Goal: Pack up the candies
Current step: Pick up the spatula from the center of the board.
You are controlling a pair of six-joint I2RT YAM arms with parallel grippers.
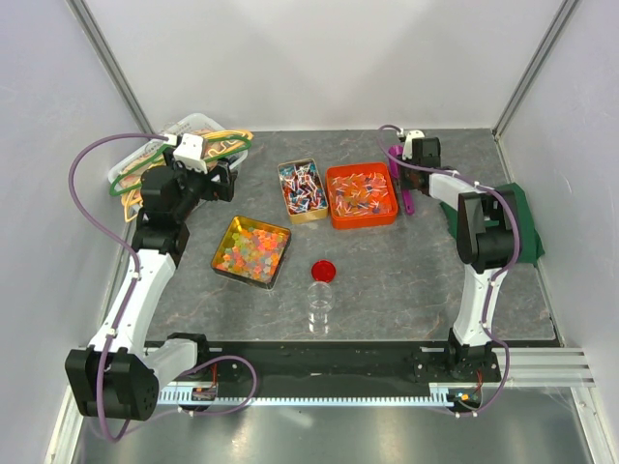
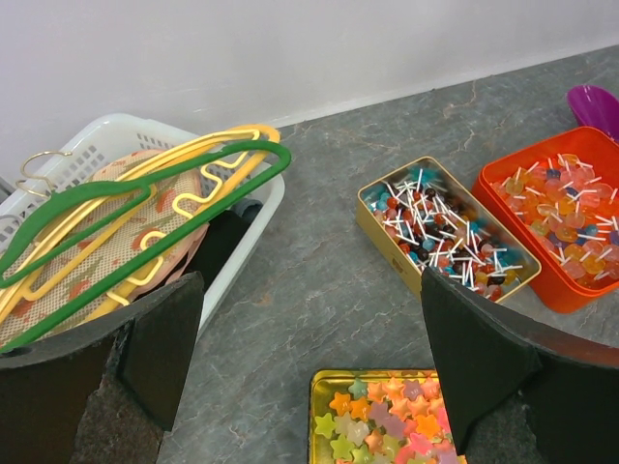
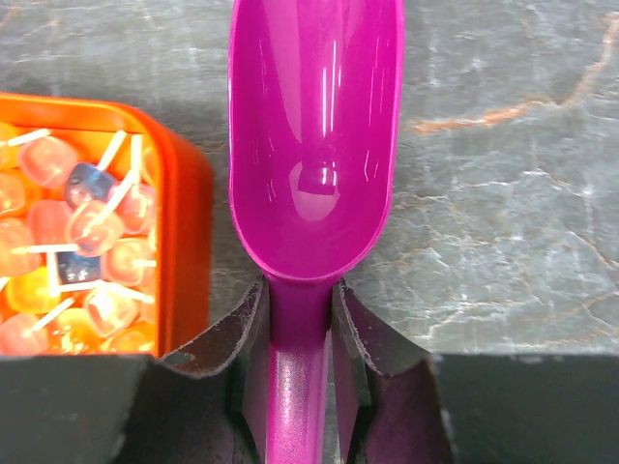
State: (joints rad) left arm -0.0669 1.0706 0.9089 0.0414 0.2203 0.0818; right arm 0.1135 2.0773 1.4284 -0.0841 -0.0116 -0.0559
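Candies (image 1: 251,248) sit in 3 open containers mid-table. Square gold tin (image 1: 221,244), nearest the L arm: pastel star-shaped sweets in orange, yellow, pink, green. Rect. gold tin (image 1: 309,219) farther back: small red/blue pieces w/ white sticks. Orange tray (image 1: 363,223) just beside it on the R: translucent sweets w/ white sticks.

Red lid (image 1: 323,270) lies flat near the square tin. Clear jar (image 1: 321,304) stands just in front of the lid, hard to make out.

Purple scoop (image 3: 314,145) lies on the table along the tray's R side. R gripper (image 3: 302,302) jaws pinch its handle from both sides; the handle's end sticks out past the fingers.

L gripper (image 2: 311,338) jaws are spread wide, holding nothing, above the table btwn the tins and a white basket (image 2: 106,130) of hangers (image 2: 279,162). L wrist view cuts off the square tin at the bottom.
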